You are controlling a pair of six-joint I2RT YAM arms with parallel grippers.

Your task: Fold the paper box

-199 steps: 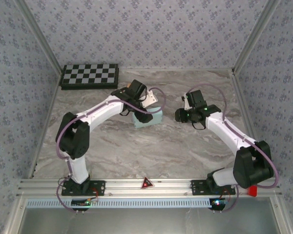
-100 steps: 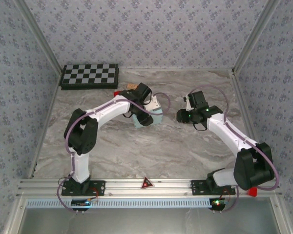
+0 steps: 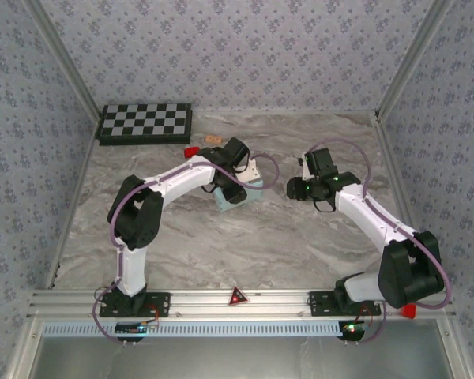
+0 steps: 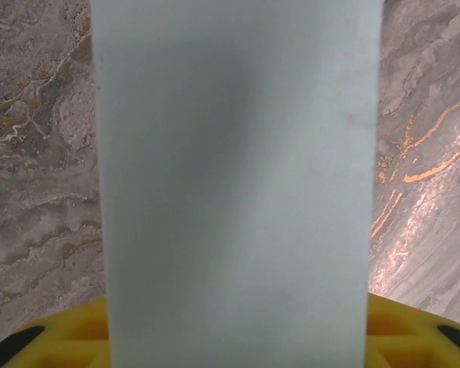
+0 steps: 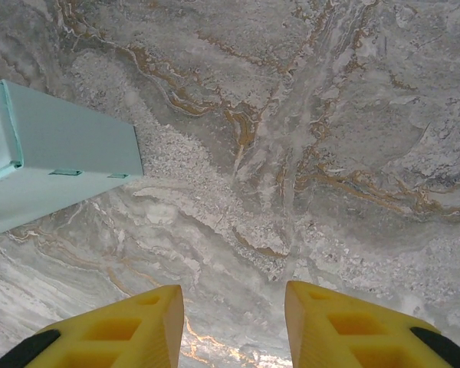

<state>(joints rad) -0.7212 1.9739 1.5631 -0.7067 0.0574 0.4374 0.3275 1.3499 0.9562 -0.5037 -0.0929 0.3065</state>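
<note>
The paper box (image 3: pixel 255 187) sits on the marbled tabletop (image 3: pixel 221 245), a little above the middle of the top view. It is a pale aqua card, and most of it is hidden under the left arm. The left gripper (image 3: pixel 237 189) comes down on the box from the upper left.

In the left wrist view a smooth aqua panel of the box stands upright in the centre of the frame and runs from the top edge to the bottom edge. The yellow fingers (image 4: pixel 69 337) of this gripper show at the lower corners, one on each side of the panel. I cannot tell if they press the card or only stand beside it.

The right gripper (image 3: pixel 294 188) is to the right of the box in the top view, near it but apart. In the right wrist view its yellow fingers (image 5: pixel 115 330) are spread, with bare tabletop between them, and the box lies at the left edge of the frame. Its closed end faces the camera and small slots show along one fold.

A checkerboard (image 3: pixel 146 122) lies in the upper left of the tabletop, well apart from the box. A small red object (image 3: pixel 191 150) lies between them.
</note>
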